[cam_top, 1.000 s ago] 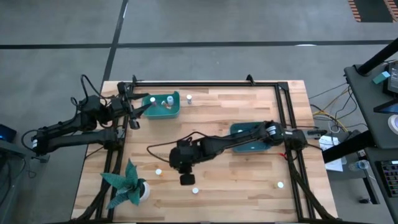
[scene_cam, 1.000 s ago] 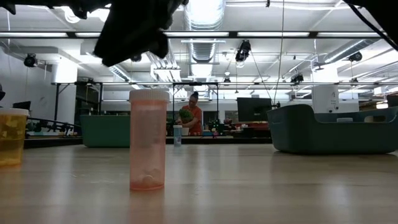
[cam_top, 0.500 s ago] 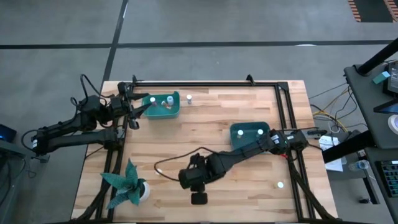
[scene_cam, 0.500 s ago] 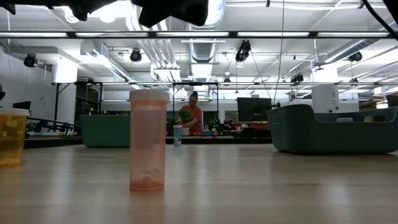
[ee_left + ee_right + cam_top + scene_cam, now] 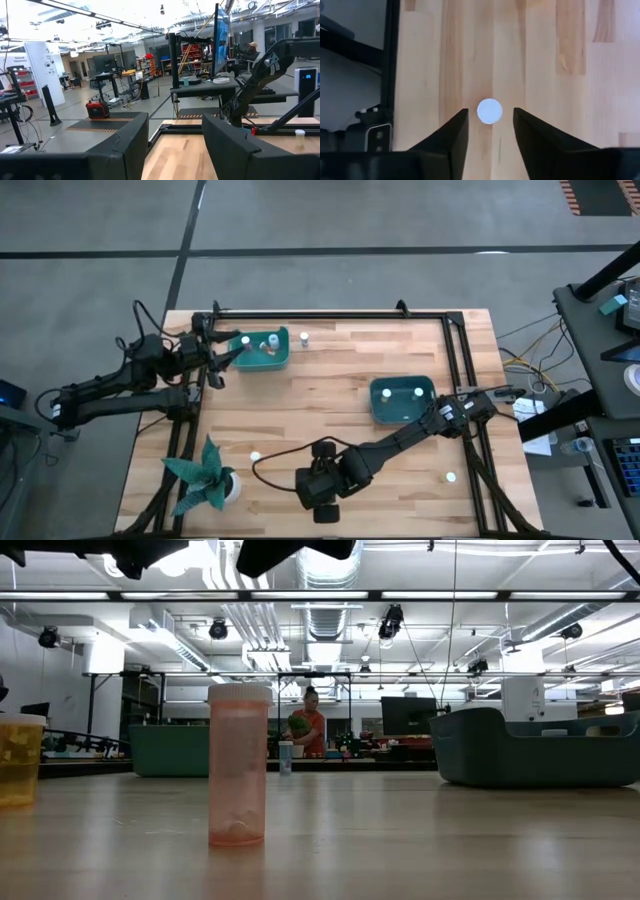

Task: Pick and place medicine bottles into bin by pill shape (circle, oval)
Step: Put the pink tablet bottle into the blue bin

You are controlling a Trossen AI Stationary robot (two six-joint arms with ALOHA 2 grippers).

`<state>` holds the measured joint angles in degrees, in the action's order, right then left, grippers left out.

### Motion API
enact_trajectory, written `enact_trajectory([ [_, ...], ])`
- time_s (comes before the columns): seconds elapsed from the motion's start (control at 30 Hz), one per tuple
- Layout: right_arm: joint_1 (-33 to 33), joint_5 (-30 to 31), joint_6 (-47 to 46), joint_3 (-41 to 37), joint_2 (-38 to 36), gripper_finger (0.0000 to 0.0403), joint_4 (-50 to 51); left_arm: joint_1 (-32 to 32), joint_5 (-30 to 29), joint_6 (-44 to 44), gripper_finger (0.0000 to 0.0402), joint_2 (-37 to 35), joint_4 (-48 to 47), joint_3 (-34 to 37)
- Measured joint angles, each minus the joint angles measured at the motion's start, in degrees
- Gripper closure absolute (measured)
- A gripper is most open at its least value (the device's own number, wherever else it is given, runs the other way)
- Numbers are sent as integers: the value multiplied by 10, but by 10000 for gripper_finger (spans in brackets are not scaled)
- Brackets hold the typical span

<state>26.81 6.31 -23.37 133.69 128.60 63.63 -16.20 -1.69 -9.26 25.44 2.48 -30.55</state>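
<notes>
Your right gripper (image 5: 490,131) hangs over the table's (image 5: 360,360) front edge near the middle, fingers spread, with one medicine bottle (image 5: 489,111) standing below them, cap up, not touched. Your left gripper (image 5: 232,350) waits by the teal tray (image 5: 262,360) at the back-left corner, fingers apart too.

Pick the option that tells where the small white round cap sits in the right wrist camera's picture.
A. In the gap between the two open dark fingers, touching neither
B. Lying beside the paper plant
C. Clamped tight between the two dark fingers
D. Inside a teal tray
A: in the right wrist view the small white round cap of a medicine bottle stands on the bare wooden table, centred before the open right gripper, with wood showing on both sides of it.
</notes>
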Motion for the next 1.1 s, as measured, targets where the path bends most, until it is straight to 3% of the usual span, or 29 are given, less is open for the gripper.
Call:
enact_trajectory([
  [0.53, -2, 12, 1, -68, -1, 153, -59, 0, 0, 1, 232, -32, 0, 12],
  [1.1, -6, -5, 5, -126, -2, 152, -121, 0, 0, 25, 232, -83, 0, 29],
])
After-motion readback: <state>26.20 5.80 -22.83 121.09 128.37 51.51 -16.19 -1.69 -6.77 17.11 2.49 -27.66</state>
